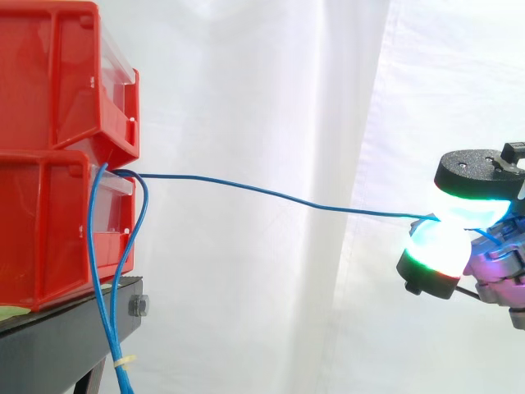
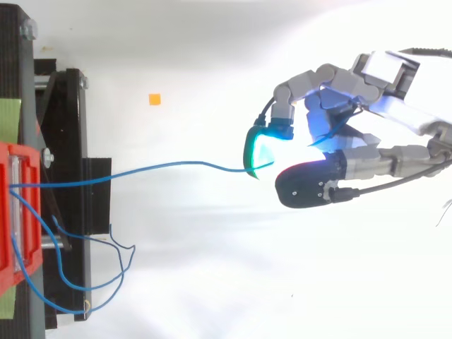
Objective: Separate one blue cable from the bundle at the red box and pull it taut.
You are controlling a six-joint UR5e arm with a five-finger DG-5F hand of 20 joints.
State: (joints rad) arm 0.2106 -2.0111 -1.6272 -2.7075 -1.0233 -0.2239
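Where the hand (image 1: 480, 176) enters at the right, we see its glowing pads (image 1: 439, 246) pinched on 1 blue cable (image 1: 271, 194), which runs almost straight, sagging slightly, to 2 stacked red bins (image 1: 49, 82) on 1 black stand (image 1: 66, 336); 2 more blue strands (image 1: 95, 254) hang down there.

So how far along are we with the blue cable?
Done: one blue cable runs clear of the other strands, which hang beside the red bins. In hand: the hand pinches it between glowing pads. Left: the span sags and curves slightly, so more pull looks needed to get it taut.
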